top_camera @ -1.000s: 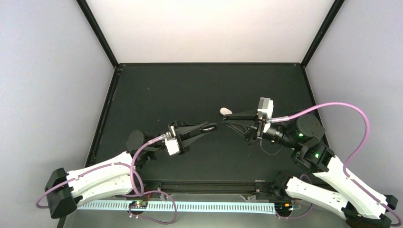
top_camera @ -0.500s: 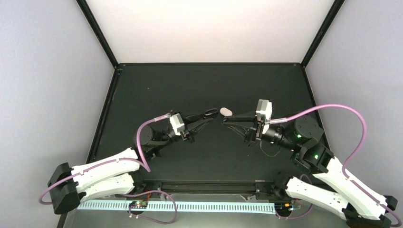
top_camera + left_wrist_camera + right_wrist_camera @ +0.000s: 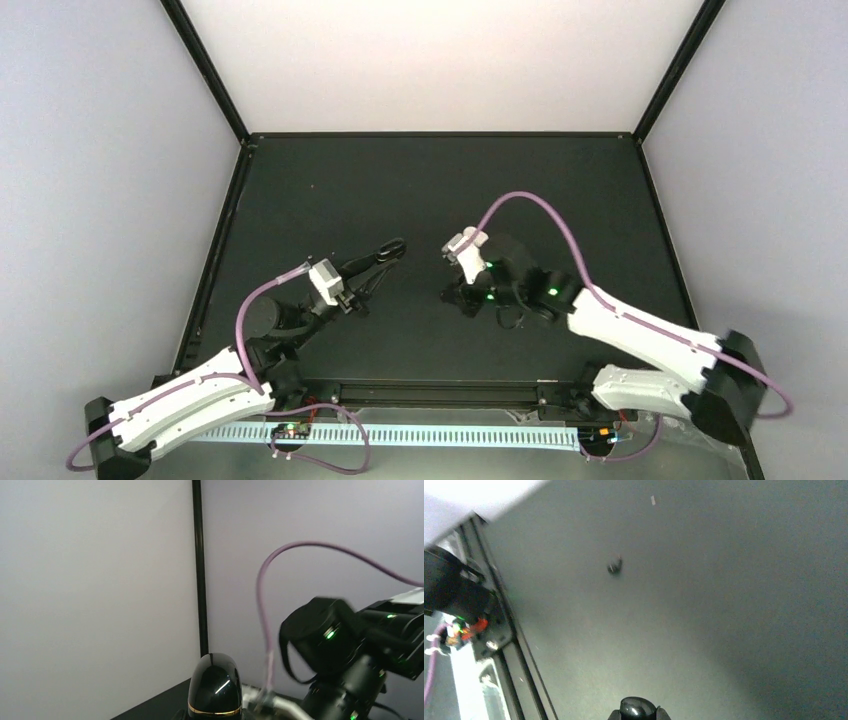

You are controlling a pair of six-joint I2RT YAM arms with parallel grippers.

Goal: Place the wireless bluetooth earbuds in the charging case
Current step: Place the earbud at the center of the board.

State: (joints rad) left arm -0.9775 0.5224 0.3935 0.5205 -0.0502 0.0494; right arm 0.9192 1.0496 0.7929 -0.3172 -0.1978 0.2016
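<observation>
My left gripper (image 3: 388, 249) is shut on a glossy black rounded piece with a thin gold band (image 3: 215, 687), held above the mat left of centre; it is the charging case. My right gripper (image 3: 452, 293) points down near the mat's middle, shut on a small glossy black earbud (image 3: 638, 708). A tiny black bit, possibly the other earbud (image 3: 614, 566), lies on the mat beyond it. The white object is hidden; my right wrist (image 3: 466, 243) covers the spot where it lay.
The black mat (image 3: 430, 180) is walled by pale panels on three sides. The front rail with wiring (image 3: 479, 625) runs along the near edge. The right arm's wrist and purple cable (image 3: 345, 650) stand close in front of my left gripper.
The left arm has drawn back toward the near left with its black piece. The right arm has swung left and turned down over the spot where the white object lay.
</observation>
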